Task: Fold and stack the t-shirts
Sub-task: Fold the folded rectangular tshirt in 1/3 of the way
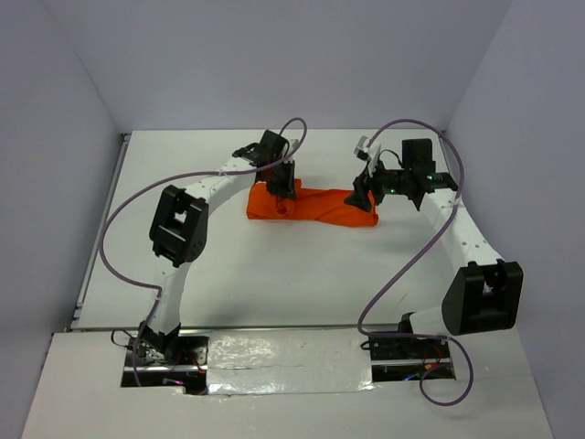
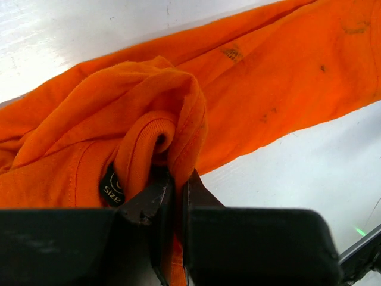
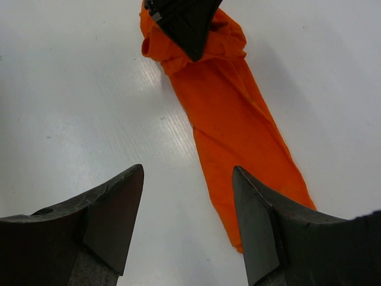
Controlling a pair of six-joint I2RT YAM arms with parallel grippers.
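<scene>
One orange t-shirt (image 1: 315, 206) lay on the white table (image 1: 274, 283) as a long, twisted bundle stretched between the two grippers. The left gripper (image 2: 177, 185) sat at one end of it with its jaws pressed almost together, pinching a bunched fold of the fabric. Just ahead of its fingertips, the ribbed collar curled into a roll. A small black size label (image 2: 112, 187) showed to the left of the jaws, just beside them. Beyond the pinched fold, the rest of the garment ran away from this gripper in a rumpled band, with a few dark specks on the cloth.

At the bundle's other end, the right gripper (image 3: 187, 179) was held with its jaws spread wide and nothing between them but bare table and part of the shirt's tail. The narrow tail of the shirt came in toward its right finger (image 3: 256, 226) and passed out of sight behind that finger's tip; whether cloth and finger touched could not be told. Straight ahead of this gripper, at the far end of the shirt, the left gripper's dark fingers were clamped on the bunched fabric.
</scene>
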